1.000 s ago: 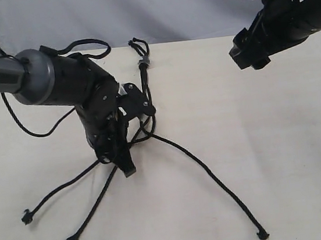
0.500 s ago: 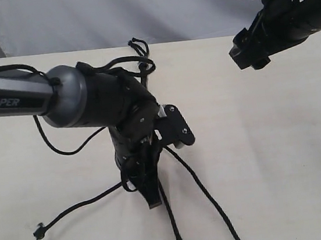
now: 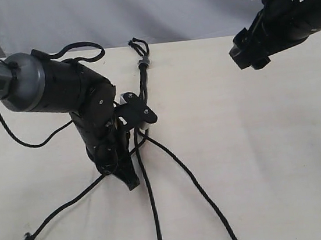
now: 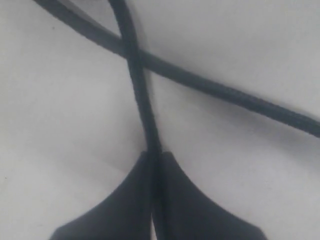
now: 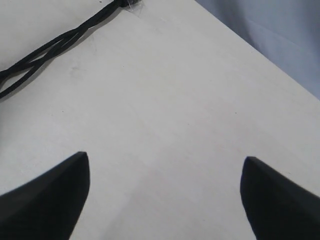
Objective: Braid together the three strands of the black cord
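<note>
Two fingers (image 4: 192, 200) of the left hand (image 4: 154, 156) pinched shut on one woven strand (image 4: 142, 100), visible only from its wrist, another strand (image 4: 225, 95) crossing it, exterior view showing black cord (image 3: 142, 81) fanning from grey clip (image 3: 143, 62) across matte cream tabletop (image 3: 257, 143), right hand (image 5: 165, 159) spread wide, empty.

Three cameras: one high over the tabletop (image 3: 280, 140), two riding the wrists.
The exterior view looks down from 6 o'clock toward the backdrop (image 3: 78, 19) at 12. The left gripper (image 4: 154, 152) camera sits very close over one strand (image 4: 142, 100). The right gripper (image 5: 165, 160) camera hangs higher, facing down. All three views share the black cord (image 5: 50, 42).
</note>
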You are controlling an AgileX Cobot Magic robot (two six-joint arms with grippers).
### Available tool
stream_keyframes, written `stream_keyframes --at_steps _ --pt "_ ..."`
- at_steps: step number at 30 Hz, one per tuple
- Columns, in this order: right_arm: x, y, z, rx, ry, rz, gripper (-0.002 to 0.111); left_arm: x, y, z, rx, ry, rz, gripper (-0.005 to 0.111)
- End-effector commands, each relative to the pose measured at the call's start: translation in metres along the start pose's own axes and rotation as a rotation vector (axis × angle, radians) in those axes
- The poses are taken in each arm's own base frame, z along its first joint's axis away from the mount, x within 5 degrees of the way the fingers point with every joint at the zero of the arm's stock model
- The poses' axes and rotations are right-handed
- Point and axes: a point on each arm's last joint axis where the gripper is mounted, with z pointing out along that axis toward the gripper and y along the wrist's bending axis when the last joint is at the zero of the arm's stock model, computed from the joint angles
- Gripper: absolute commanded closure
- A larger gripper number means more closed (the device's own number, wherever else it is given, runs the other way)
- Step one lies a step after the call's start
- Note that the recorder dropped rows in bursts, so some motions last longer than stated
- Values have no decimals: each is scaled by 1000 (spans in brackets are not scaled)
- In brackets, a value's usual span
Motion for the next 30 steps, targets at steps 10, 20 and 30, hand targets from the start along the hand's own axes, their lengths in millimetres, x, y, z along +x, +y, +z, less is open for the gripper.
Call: stream_keyframes --at_steps 10,20,30 --pt "-1 2 0 -38 -18 92 31 0 1 -6 -2 -37 -32 48" --pt "1 19 9 -152 38 180 31 24 62 -100 -143 -304 -256 63" --pt "-14 129 32 -406 111 -56 31 80 104 -142 -304 -551 -473 106"
